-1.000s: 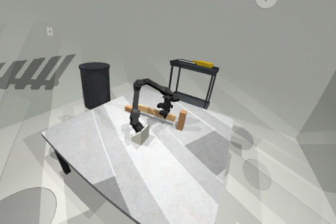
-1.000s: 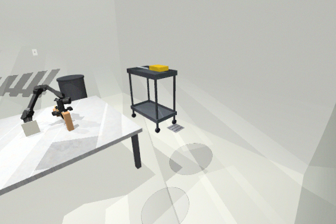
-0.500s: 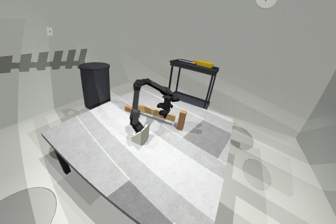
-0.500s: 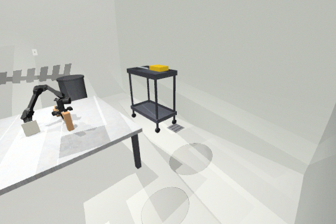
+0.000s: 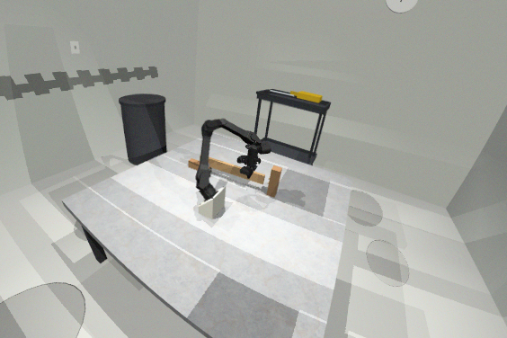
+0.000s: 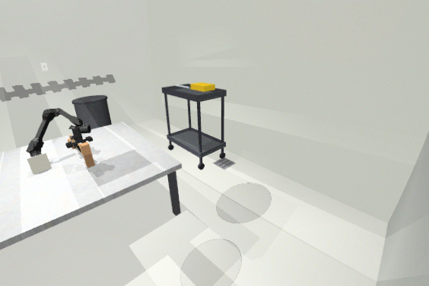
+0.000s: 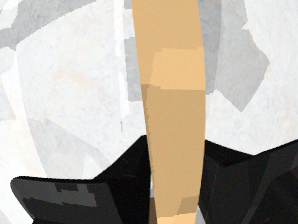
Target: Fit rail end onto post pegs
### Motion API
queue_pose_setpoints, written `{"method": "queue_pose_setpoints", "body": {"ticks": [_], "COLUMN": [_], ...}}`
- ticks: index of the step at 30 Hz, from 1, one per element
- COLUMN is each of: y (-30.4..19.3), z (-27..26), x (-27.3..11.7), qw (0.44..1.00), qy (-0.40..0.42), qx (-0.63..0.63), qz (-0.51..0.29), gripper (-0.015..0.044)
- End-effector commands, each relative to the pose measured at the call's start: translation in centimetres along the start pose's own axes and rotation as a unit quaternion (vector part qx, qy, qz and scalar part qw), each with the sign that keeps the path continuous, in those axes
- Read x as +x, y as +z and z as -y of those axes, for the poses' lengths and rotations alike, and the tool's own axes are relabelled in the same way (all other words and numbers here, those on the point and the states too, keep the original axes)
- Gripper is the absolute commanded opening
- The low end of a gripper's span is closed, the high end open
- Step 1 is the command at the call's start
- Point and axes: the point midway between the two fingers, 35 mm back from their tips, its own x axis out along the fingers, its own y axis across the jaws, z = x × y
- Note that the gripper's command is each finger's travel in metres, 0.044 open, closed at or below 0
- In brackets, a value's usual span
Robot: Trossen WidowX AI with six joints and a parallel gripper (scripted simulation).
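Note:
The long wooden rail (image 5: 225,166) (image 7: 172,65) runs from the low footboard block (image 5: 193,164) toward the short wooden post (image 5: 274,182) (image 6: 88,155). My gripper (image 5: 246,173) (image 6: 79,146) (image 7: 161,139) is shut on the rail near its post end, with a finger on each side of it. That end is held above the table, beside the upper half of the post, with a narrow gap showing between them in the top view. The arm hides where the rail meets the block, so the bracket seat cannot be seen. The pegs and holes are too small or hidden to make out.
The arm's pale base block (image 5: 212,207) (image 6: 39,163) stands on the table (image 5: 270,249) (image 6: 46,199), in front of the rail in the top view. Beyond the table are a dark cart (image 5: 292,102) (image 6: 194,93) with a yellow box and a dark bin (image 5: 144,129) (image 6: 92,112).

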Motion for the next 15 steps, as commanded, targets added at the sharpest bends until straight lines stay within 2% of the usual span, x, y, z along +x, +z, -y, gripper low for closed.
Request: {"method": "queue_pose_setpoints", "body": {"ticks": [1,15], "y": [-0.28,-0.63], "z": [0.07,0.15], "x": [-0.22,-0.43], "qw": [1.0,1.0], "qy": [-0.003,-0.003], "qx": [-0.001,-0.001], "qz": [-0.003,-0.003], "gripper": [0.0,0.0]}}
